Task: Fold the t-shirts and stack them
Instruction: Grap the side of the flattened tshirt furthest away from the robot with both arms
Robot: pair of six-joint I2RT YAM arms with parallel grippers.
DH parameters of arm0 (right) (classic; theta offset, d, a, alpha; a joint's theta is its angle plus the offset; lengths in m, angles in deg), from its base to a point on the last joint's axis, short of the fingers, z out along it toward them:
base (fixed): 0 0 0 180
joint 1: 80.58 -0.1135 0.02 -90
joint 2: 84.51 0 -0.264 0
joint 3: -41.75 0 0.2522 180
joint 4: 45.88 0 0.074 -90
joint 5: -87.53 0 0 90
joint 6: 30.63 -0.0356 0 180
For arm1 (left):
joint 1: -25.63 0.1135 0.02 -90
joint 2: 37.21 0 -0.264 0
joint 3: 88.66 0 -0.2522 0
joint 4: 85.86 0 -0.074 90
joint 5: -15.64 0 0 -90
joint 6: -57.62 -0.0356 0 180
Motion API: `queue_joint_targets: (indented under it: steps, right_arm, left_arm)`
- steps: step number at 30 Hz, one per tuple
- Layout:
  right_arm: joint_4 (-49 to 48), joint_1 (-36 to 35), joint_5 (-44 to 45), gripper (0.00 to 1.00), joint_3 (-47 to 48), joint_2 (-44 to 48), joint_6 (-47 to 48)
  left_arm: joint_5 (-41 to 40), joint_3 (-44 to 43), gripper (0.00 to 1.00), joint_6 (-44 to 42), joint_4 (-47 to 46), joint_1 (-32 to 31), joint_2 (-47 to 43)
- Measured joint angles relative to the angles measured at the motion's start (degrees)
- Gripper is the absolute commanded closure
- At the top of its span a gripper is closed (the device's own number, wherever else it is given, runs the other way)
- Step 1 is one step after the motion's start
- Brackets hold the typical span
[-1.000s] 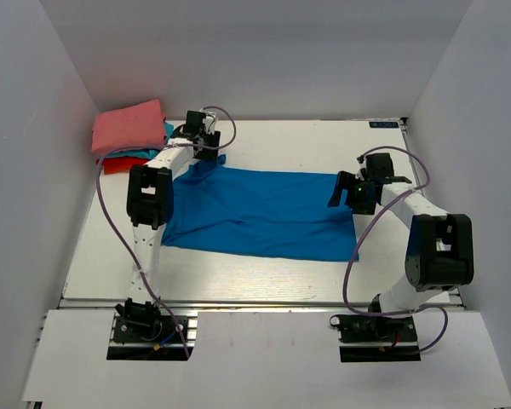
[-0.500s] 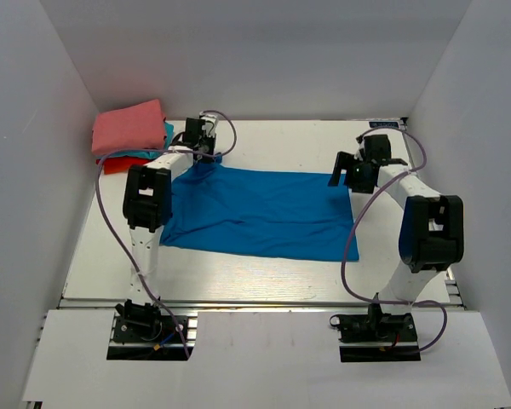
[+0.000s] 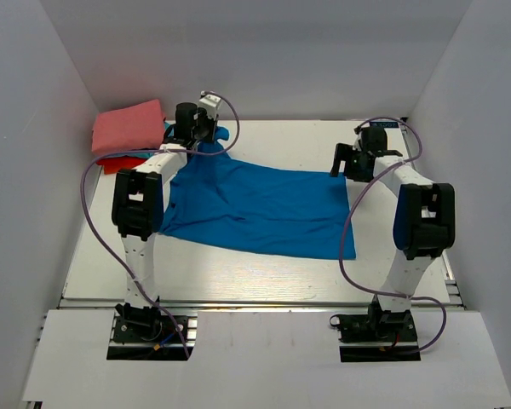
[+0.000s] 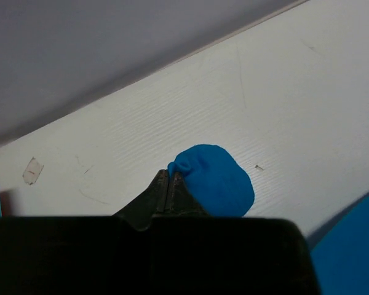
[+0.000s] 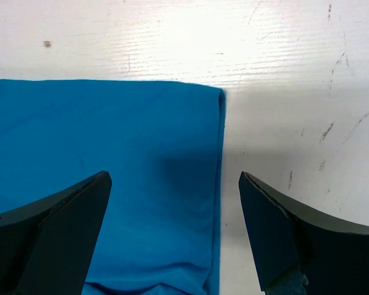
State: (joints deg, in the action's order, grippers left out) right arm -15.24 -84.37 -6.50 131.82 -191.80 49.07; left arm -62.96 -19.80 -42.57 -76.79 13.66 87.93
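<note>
A royal-blue t-shirt (image 3: 260, 209) lies spread across the middle of the table. My left gripper (image 3: 206, 136) is shut on its far left corner and holds that corner up off the table. In the left wrist view a lobe of blue cloth (image 4: 215, 179) sticks out from the pinched fingertips (image 4: 169, 175). My right gripper (image 3: 347, 164) hovers open over the shirt's far right corner (image 5: 212, 101), its fingers on either side of the hem, touching nothing. A folded salmon-pink shirt (image 3: 129, 128) tops the pile at the far left, with teal and red edges (image 3: 119, 162) below it.
White walls close in the table on the left, back and right. The pile stands right beside my left gripper, against the left wall. Purple cables loop from both arms. A small label (image 3: 383, 124) sits at the table's far right edge.
My left gripper has shut on the blue shirt's far left corner and lifted it toward the back. My right gripper moved away from me to the shirt's far right corner, still open.
</note>
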Motion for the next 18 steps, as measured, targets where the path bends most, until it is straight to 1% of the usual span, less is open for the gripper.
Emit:
queue_joint_targets:
  steps: [4,8,9,12,14,16,17,18]
  right_arm:
    - [0.0,0.0,1.0,0.10,2.3,-2.5,0.2]
    - [-0.1,0.0,2.0,0.10,5.9,-5.8,0.2]
    - [0.1,0.0,2.2,0.11,7.2,-6.8,0.2]
    - [0.0,0.0,2.5,0.12,10.8,-10.3,0.0]
    - [0.1,-0.1,2.7,0.12,12.6,-12.5,-0.5]
    - [0.3,-0.1,3.5,0.15,14.3,-14.7,-1.2]
    - [0.3,-0.1,4.0,0.15,15.0,-15.6,-1.5]
    - [0.4,-0.1,4.3,0.25,15.5,-16.3,-1.8]
  left_arm:
    - [3.0,-0.1,1.00,-2.1,-0.1,0.0,0.0]
    - [3.3,-0.1,1.00,-2.6,-0.5,-0.2,0.0]
    - [2.8,-0.1,1.00,-2.5,-0.7,-0.2,0.0]
    - [-0.9,-0.1,1.00,-0.7,-0.9,-0.2,0.0]
    - [-4.8,-0.1,1.00,2.0,-0.7,-0.2,0.0]
    - [-8.5,-0.7,1.00,4.8,0.7,-0.2,0.2]
    - [-10.2,-1.2,1.00,6.3,1.4,-0.2,0.4]
    - [-11.6,-1.7,1.00,7.7,2.0,-0.2,0.6]
